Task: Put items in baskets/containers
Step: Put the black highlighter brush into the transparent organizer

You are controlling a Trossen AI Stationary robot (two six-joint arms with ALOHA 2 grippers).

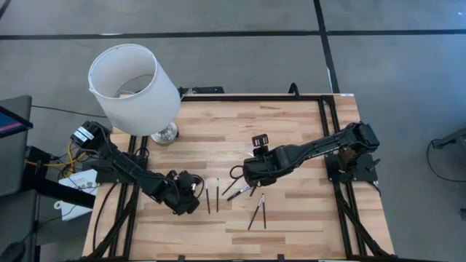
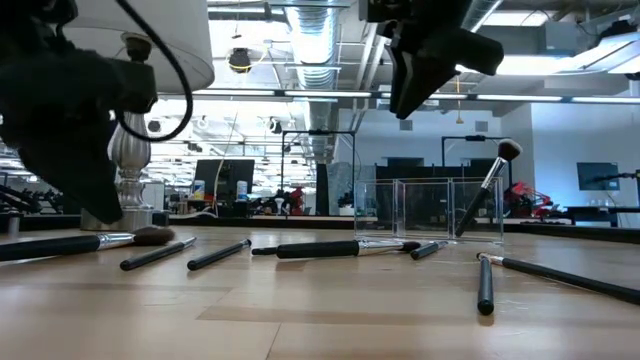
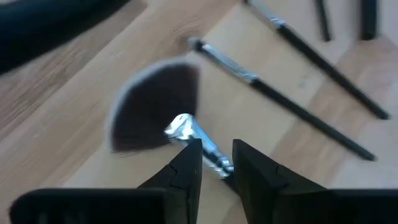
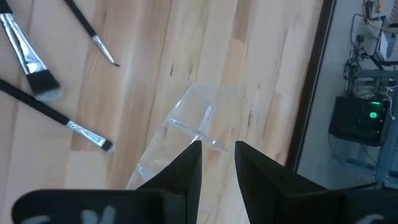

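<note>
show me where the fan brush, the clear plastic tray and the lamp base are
fan brush (image 3: 155, 106), left wrist view, on its dark spread bristles.
clear plastic tray (image 2: 425, 205), low view, on its front wall.
lamp base (image 1: 164, 134), high view, on the silver foot below the white shade.

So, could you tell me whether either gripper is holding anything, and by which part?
The left gripper pinches the fan brush by its silver ferrule, just behind the bristles. The right gripper holds nothing, hovering open over the clear tray.

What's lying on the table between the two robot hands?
In the high view, two thin brushes lie side by side on the wood between the left gripper and the right gripper.
</note>
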